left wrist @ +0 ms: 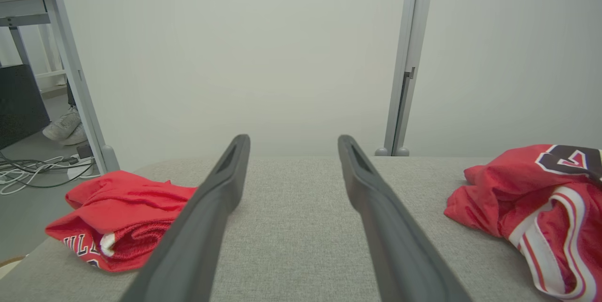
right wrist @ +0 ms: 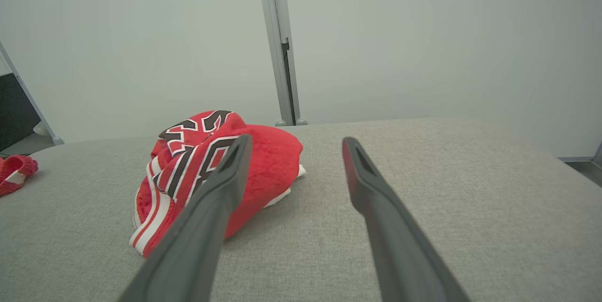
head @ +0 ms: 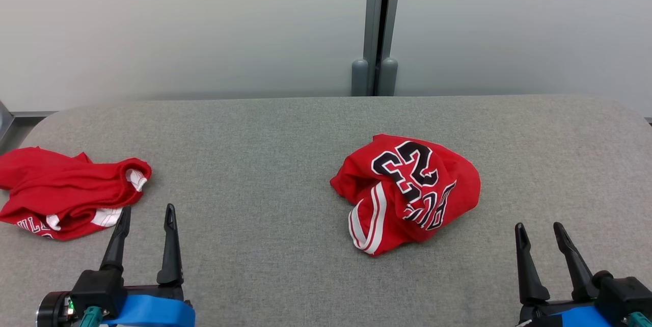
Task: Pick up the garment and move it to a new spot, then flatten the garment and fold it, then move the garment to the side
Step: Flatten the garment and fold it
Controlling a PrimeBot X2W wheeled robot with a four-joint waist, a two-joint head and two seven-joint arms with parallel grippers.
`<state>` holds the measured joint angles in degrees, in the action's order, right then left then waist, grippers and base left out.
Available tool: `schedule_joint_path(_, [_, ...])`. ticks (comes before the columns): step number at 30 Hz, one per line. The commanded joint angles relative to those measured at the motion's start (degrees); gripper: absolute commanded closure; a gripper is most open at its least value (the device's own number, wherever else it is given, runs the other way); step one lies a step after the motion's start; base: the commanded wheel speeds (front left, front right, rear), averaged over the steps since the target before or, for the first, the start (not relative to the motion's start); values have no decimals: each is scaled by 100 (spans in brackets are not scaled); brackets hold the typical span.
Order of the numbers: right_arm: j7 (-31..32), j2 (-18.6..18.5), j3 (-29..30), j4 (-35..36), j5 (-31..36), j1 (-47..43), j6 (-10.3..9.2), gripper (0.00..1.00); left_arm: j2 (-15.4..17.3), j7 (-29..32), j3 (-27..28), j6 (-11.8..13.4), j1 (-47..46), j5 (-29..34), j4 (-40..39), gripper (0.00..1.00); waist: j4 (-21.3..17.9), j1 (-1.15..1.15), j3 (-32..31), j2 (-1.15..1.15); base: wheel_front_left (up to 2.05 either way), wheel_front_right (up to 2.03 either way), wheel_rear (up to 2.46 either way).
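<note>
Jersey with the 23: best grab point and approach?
Probably the striped hem of the jersey, from the near side with the open right gripper: that edge bulges toward the robot and lies loose on the table, so fingers can pinch it.

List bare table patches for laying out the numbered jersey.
Widest bare stretch of the table: between the second red garment at the left edge and the numbered jersey. Another strip right of the jersey. Crowded at the left edge, near the left gripper.
</note>
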<state>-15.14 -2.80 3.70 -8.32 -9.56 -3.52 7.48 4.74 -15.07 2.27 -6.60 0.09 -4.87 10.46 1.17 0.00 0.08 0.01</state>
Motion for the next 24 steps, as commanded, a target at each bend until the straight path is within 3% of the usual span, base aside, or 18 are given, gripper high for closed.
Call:
schedule_joint_path(1, [-1,-17,-5,-16,11,-34,3,0,-10,-15,8,-26,-61,32,0,0,-4,0,2,-1,0,0,0])
schedule_joint_path(11, [-1,-16,-18,-108,39,196,3,0,-47,-15,-2,-50,-88,19,16,0,40,0,1,-1,0,0,0])
schedule_joint_path(24, [510,-209,-579,-924,461,1919,3,0,-96,-15,-172,-81,-303,-24,17,0,327,0,291,-1,0,0,0])
